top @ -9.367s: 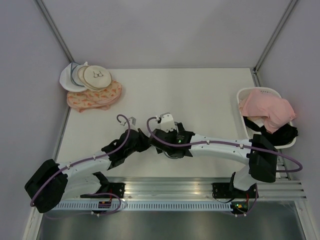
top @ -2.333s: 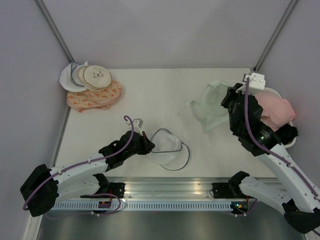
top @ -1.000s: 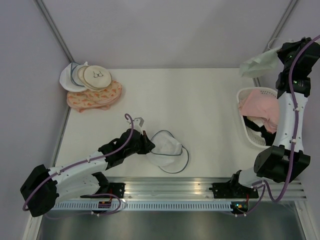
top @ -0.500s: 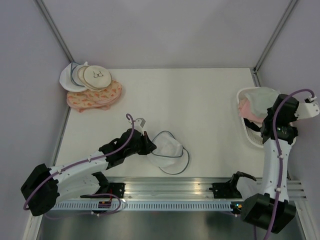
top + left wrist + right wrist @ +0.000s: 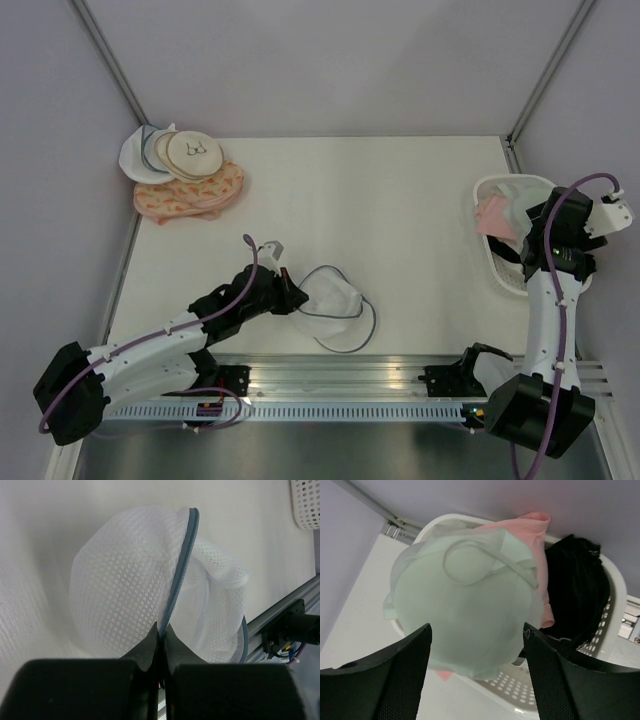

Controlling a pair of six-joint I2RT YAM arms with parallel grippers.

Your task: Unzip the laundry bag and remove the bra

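Your left gripper (image 5: pixel 161 645) is clamped shut on the grey-blue zipper (image 5: pixel 177 575) of the laundry bag (image 5: pixel 130 595). The bag is a white mesh pouch lying unzipped and gaping close to the near edge of the table (image 5: pixel 400 200), left of its middle, with nothing visible inside. Your right gripper (image 5: pixel 476 630) hangs over the white basket (image 5: pixel 600 650) at the table's right edge, its fingers (image 5: pixel 395 680) spread wide and holding nothing. The bra (image 5: pixel 465 615), pale mint green, lies just beneath them, heaped on a pink garment (image 5: pixel 530 525) beside a black garment (image 5: pixel 575 580). The removal looks finished, so the risks lie in pulling away. The bra rides high on the pile, though inside the basket's rim on the table side, so a knock from the arm could tip it out. A loose strap loops across the cup near the fingers and could snag one as you lift. On the left, any pull while the jaws pinch the zipper would drag the light, empty pouch toward the near edge.
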